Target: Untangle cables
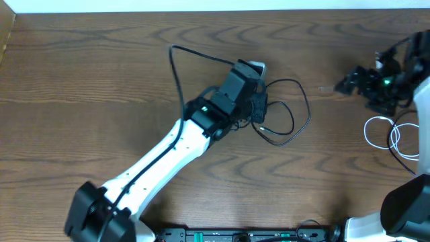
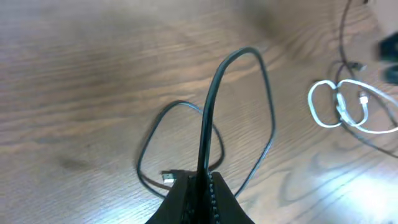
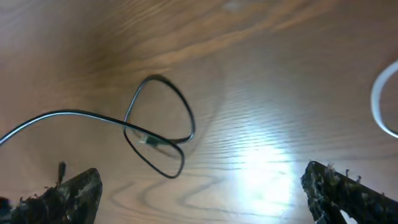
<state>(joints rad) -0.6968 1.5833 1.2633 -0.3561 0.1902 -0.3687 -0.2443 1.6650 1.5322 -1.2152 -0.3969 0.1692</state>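
Black cable: loose crossing loops mid-table, one strand lifted, pinched in left gripper, jaws closed tight on it. White cable coiled well apart, far right. Right gripper spread wide, empty. Risk: pulling up w/o a 2nd hold prob. cinches the crossings into a knot; plug end could snag in a loop.

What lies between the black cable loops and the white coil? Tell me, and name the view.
Mostly bare table lies between the black cable and the white cable. The overhead view shows it, and the left wrist view too.
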